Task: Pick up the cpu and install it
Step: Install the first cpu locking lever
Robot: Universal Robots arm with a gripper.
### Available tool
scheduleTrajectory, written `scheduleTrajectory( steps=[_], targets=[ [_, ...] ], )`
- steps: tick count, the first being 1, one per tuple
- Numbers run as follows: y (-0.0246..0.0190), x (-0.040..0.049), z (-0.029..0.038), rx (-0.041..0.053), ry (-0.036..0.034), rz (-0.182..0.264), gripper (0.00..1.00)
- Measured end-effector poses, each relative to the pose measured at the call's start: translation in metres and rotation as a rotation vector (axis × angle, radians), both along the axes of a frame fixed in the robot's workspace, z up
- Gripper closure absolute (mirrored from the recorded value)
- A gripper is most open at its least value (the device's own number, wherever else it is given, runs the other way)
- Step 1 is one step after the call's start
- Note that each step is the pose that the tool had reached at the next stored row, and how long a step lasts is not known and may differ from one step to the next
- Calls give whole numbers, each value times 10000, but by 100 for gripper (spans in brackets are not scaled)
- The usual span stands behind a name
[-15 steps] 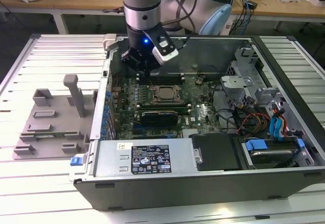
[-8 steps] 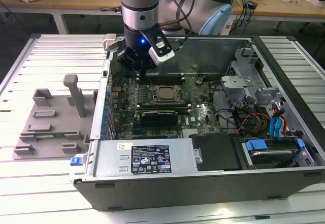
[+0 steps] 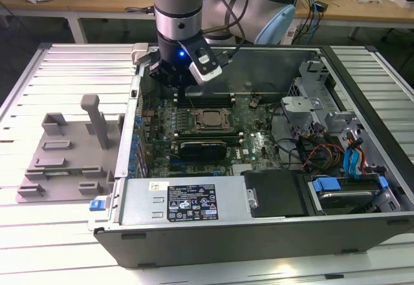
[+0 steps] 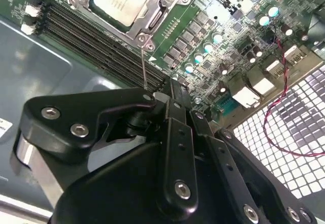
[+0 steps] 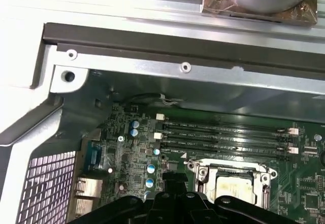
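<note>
The cpu lies flat in the motherboard socket, its silver top framed by the metal socket bracket; the first wrist view also has the cpu. My gripper hangs inside the open computer case, just beyond the socket's far corner on the exterior view's left. Its black fingers are drawn together with no chip between them. A thin metal lever rises from the socket corner up to the fingertips; whether it is gripped I cannot tell.
Memory slots run beside the socket, close under the gripper. The case wall and rear port grille stand near. A grey fixture plate with raised blocks lies outside the case on the exterior view's left. Drive bays and cables fill the other side.
</note>
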State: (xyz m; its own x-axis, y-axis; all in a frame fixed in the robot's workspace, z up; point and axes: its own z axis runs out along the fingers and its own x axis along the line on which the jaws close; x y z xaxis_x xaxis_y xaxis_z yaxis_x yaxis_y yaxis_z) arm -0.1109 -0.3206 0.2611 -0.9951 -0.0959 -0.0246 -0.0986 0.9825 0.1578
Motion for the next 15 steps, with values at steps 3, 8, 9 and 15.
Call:
scheduleTrajectory(
  steps=[3,8,9,15],
  targets=[
    [-9,-27,-14,265,0,1,89],
    [-14,-24,-20,832,0,2,89],
    [-14,1,-27,833,-1,1,89],
    [-14,111,-34,832,-1,0,89]
  ],
)
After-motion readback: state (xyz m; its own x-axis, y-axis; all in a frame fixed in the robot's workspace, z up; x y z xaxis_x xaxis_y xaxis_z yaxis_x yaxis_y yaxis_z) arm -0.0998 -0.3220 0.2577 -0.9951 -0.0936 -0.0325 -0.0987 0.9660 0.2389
